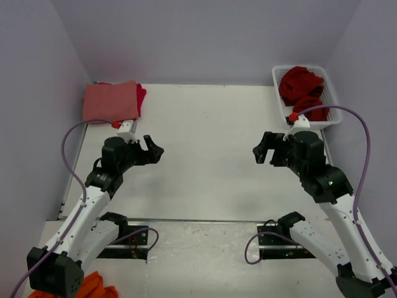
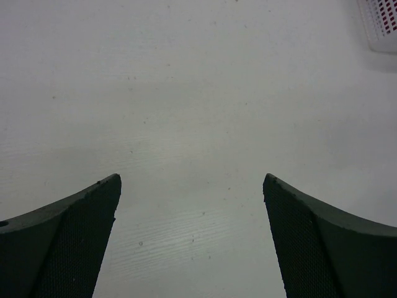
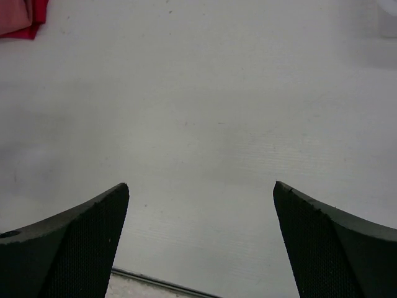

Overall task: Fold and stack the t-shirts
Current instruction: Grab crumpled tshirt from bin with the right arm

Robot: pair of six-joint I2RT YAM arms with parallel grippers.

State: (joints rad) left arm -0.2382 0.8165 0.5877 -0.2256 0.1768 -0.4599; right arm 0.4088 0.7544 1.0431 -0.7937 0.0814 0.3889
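My left gripper (image 1: pixel 154 149) and right gripper (image 1: pixel 259 151) both hang wide open and empty over the table. 2 shirts look done: the pink shirt (image 1: pixel 110 101) lies folded on a red shirt (image 1: pixel 141 96) at the far left corner, long axis running left-right. The dark red shirt (image 1: pixel 299 84) waits crumpled in the basket (image 1: pixel 332 93), with no clear axis.

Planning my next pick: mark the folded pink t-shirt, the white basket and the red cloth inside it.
folded pink t-shirt (image 1: pixel 110 101): top external view, middle of its upper face.
white basket (image 1: pixel 276 87): top external view, on its left wall.
red cloth (image 1: pixel 299 84): top external view, middle of the farther bundle.
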